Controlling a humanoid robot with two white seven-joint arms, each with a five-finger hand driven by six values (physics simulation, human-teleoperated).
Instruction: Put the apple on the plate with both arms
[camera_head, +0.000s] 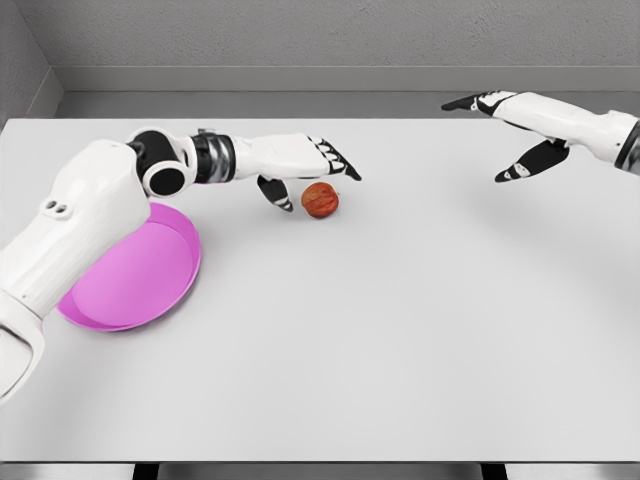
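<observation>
Red apple (320, 199) on the table (400, 330), right of the plate (150, 285): likely light, rigid, smooth and roll-prone; left hand (315, 170) spread above, empty, should cup its sides; right hand (520, 135) open, far off.

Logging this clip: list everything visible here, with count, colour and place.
apple: one, red, on the table midway across, toward the back, under the left hand's fingers, not gripped.
plate: one, pink, at the table's left, partly hidden by the left arm.
table: one, white, fills the view.
left hand: one, white with black fingertips, open over the apple.
right hand: one, white with black fingertips, open, raised at the upper right.
</observation>
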